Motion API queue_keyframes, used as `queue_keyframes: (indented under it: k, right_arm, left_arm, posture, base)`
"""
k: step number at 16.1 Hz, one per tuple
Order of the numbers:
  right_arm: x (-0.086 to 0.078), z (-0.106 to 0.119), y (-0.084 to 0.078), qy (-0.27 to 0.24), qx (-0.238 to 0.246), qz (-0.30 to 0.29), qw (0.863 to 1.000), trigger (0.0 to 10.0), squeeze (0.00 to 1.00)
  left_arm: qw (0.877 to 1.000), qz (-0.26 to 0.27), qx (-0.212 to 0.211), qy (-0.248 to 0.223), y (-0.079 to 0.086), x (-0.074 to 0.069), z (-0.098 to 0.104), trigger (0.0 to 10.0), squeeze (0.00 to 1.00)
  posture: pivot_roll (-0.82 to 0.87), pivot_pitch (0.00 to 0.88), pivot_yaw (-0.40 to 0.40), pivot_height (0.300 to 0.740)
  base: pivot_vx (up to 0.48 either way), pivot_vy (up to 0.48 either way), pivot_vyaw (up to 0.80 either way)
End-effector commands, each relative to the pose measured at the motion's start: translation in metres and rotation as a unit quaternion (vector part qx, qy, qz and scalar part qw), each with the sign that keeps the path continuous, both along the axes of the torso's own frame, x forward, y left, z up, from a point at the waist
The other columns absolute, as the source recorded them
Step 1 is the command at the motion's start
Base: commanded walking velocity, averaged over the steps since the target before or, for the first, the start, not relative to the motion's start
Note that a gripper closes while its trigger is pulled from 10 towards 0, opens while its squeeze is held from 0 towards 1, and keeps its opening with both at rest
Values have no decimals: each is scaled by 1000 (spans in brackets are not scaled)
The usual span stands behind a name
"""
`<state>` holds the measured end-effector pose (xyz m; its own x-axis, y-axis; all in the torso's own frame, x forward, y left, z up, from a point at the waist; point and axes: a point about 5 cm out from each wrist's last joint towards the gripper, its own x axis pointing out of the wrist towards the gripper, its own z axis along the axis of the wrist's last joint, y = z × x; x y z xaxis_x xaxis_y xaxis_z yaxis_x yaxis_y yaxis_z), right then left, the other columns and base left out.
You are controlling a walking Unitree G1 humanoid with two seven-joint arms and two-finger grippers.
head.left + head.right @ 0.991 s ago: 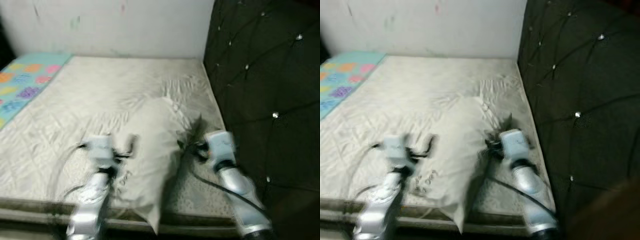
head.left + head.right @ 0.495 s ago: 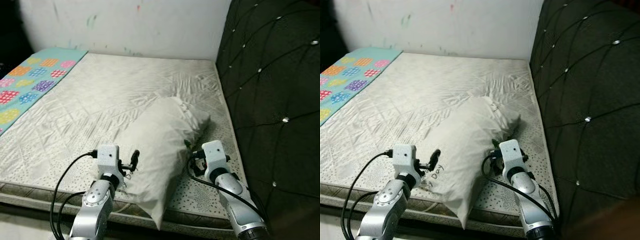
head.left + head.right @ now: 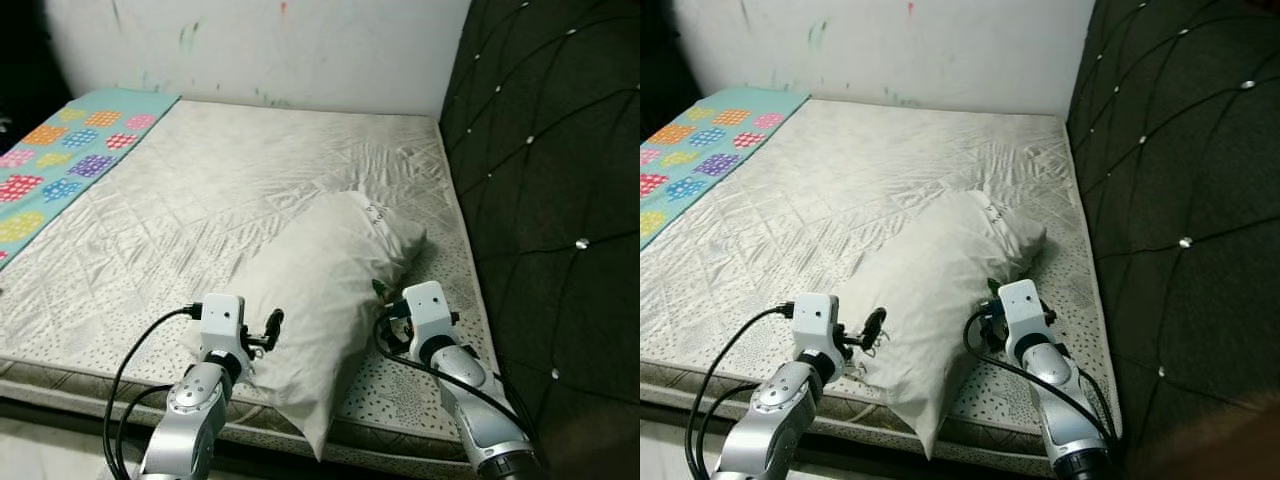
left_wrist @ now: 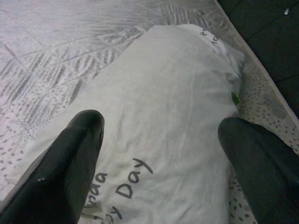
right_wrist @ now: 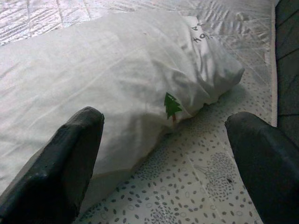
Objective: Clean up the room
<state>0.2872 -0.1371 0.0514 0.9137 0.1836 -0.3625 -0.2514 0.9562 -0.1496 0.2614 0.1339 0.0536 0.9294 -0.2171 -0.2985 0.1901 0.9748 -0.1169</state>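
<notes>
White cotton pillow [image 3: 320,290], one item, lying slantwise on the bed [image 3: 180,200], its near corner hanging over the front edge of the mattress and its far end pointing toward the dark tufted headboard [image 3: 550,180]. Printed lettering is showing on the case at both ends, and a small green tree mark on the flank facing my right side.

My left hand [image 3: 262,330] is hovering just beside the pillow's near left flank, fingers [image 4: 74,140] spread wide with the case lying between them but not yet pinched. My right hand [image 5: 163,140] is hovering well above the bed near the pillow's right flank, fingers likewise spread apart, holding nothing.

Handling, as I am judging it: light, soft, bulky, not fragile. The filling will be sagging and folding if lifted from one point, and the smooth case may be slipping over the stuffing. Best hold looks like both hands together, one on each long flank near the middle, gathering a good fold of fabric and fill rather than a thin pinch of case.

Edges and room: the mattress edge is running right beneath my arms, the headboard is standing close on my right, a patterned teal cover [image 3: 60,160] is lying well apart on the left. Wide open sheet is stretching beyond the pillow toward the wall [image 3: 300,50].
</notes>
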Motion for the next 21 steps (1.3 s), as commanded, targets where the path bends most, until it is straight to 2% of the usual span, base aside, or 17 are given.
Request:
queue_keyframes:
  k: [1,7,18,21]
  right_arm:
    - [2,1,0,5,1,-3,1000,10000,0]
    - [2,0,0,9,-3,-3,1000,10000,0]
    - [1,-4,1,19,-10,8,1000,10000,0]
    - [1,-4,1,19,-8,9,1000,10000,0]
  left_arm:
    - [1000,-8,-4,-14,-2,2,6,10000,0]
    - [1000,-3,-19,-18,-2,2,8,10000,0]
    - [1000,-8,-19,-6,-4,1,3,10000,0]
    - [999,-16,-26,-21,-5,1,7,10000,0]
  posture:
    - [-139,0,1,740]
    - [-139,0,1,740]
    - [-138,0,-5,740]
    - [-137,0,-4,740]
  base:
    - [0,0,0]
    - [0,0,-639]
    - [0,0,0]
    - [0,0,0]
